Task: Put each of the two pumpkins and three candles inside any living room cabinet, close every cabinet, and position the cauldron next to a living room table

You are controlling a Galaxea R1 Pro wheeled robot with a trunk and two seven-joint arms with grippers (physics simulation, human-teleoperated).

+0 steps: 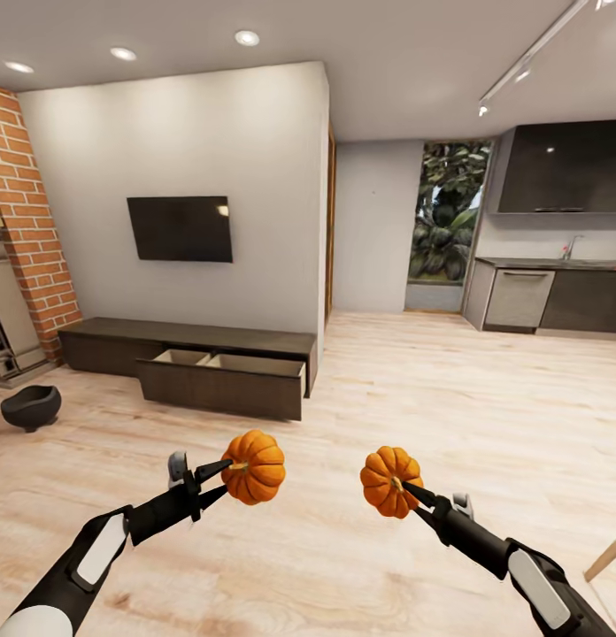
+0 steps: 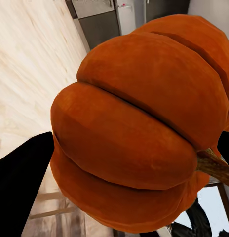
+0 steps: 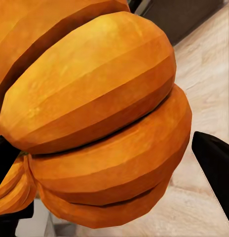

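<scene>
Orange pumpkins (image 1: 253, 466) (image 1: 390, 480) clamped by their bodies in left gripper (image 1: 227, 466) and right gripper (image 1: 405, 486), well short of open cabinet drawer (image 1: 221, 384). Risk judged: grip around body slipping in transit, pumpkin dropping short of drawer.

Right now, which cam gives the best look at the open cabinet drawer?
Head view: the cabinet sits against the TV wall with its drawer pulled out, interior visible. The wrist views are taken up by the held pumpkins, left and right, with no clear drawer behind them.

Cabinet (image 1: 188, 358) ahead-left — cauldron (image 1: 30, 406) left of it.
</scene>
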